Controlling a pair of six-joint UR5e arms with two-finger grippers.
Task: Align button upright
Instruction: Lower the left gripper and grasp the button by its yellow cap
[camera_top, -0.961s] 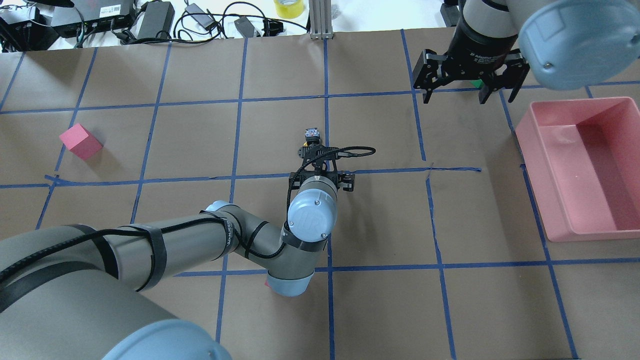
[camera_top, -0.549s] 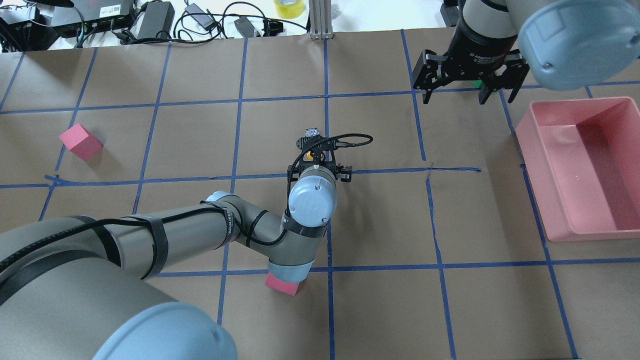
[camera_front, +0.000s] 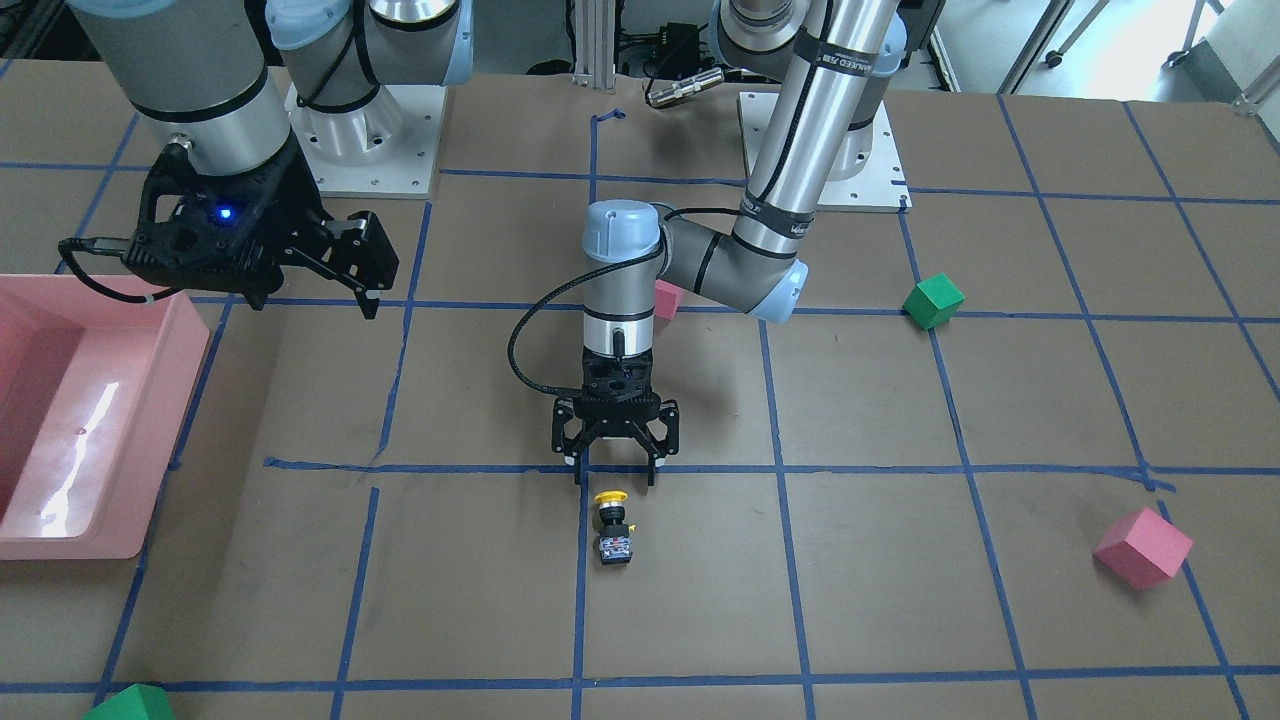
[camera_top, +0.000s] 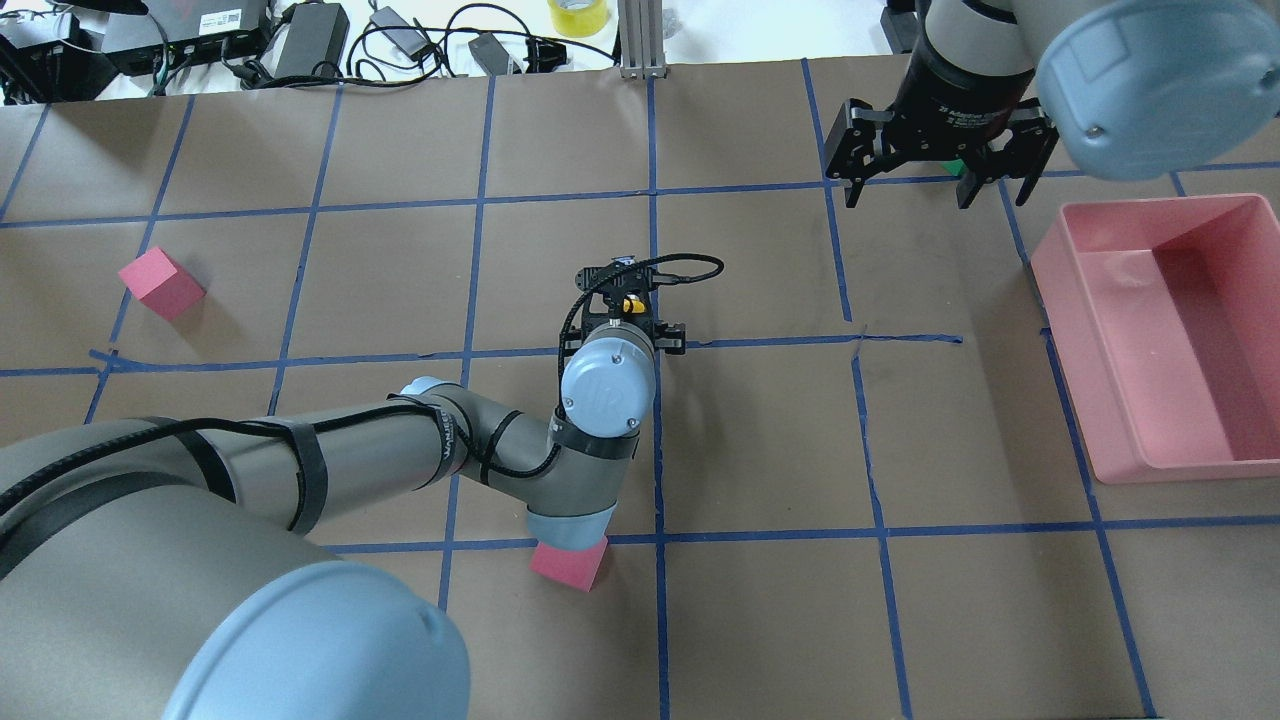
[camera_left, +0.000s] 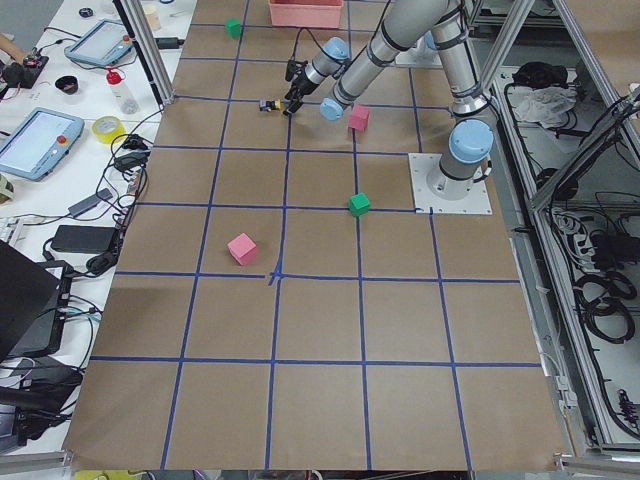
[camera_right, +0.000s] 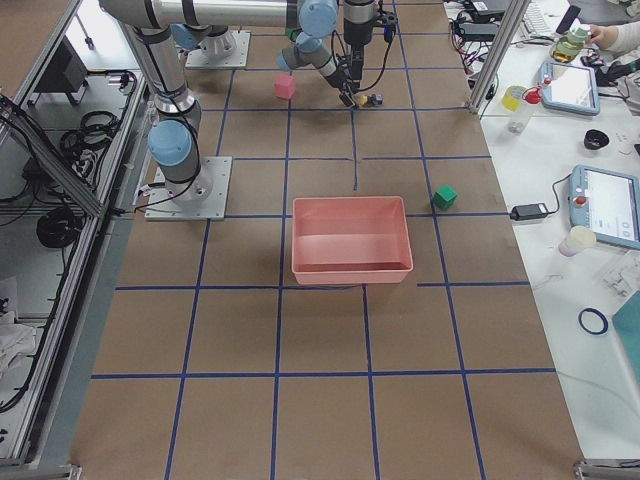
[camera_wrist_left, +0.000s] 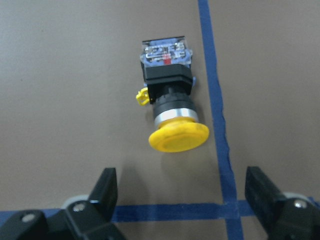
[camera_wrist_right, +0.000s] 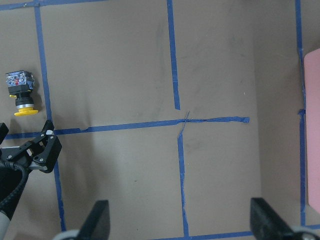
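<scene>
Mid-table, just beside a blue tape line, the button lies on its side, untouched.
The left gripper hovers just short of its yellow cap, jaws spread and empty; the right gripper hangs well apart, also spread. Pinching the round cap risks it rolling or squirting out sideways.

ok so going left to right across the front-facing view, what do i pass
pink bin → right pincer → button → green cube → pink cube
</scene>
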